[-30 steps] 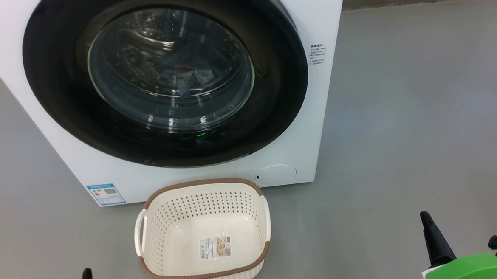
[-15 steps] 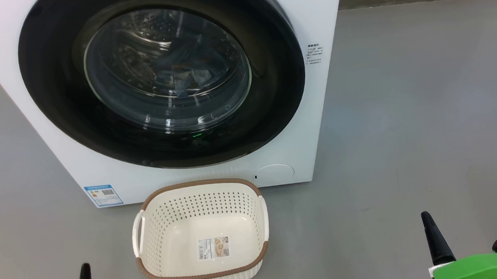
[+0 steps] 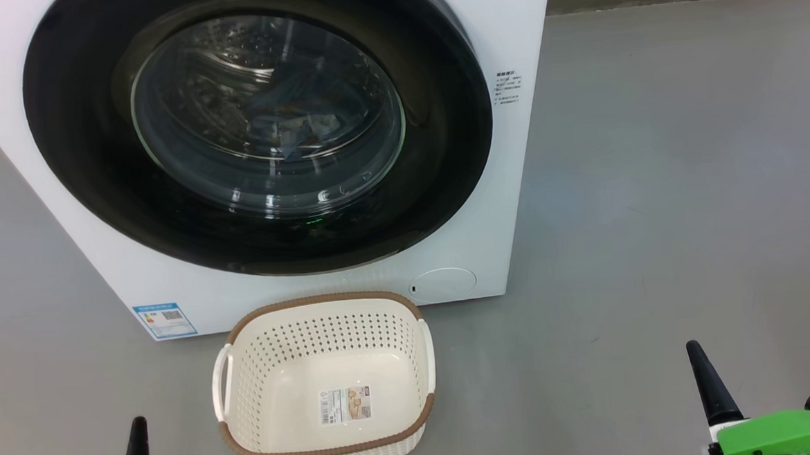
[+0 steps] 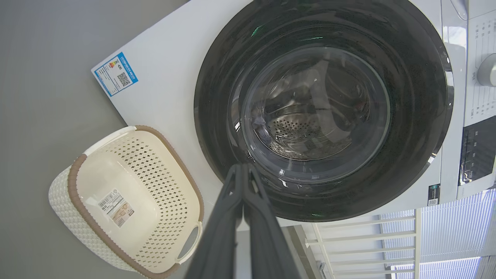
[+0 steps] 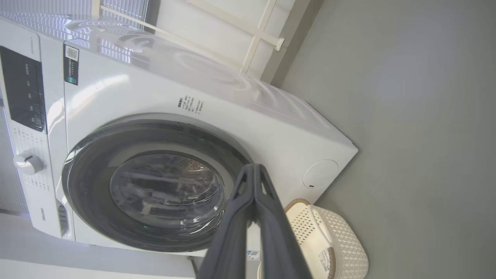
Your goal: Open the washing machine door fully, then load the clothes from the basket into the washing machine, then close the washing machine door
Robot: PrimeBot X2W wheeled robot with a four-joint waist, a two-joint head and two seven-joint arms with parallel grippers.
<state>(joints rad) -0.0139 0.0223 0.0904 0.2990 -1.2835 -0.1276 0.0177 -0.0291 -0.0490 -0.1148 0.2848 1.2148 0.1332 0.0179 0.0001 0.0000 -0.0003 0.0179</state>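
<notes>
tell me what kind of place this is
Likely an indoor laundry area: a white front-loading washing machine stands on a grey floor, with an empty perforated basket in front of it.

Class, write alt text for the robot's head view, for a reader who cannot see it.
A white washing machine stands with its round black door closed and blue clothes visible inside. On the grey floor before it sits a cream basket holding only a label sticker; the left tool and right tool rise at lower left and lower right.
</notes>
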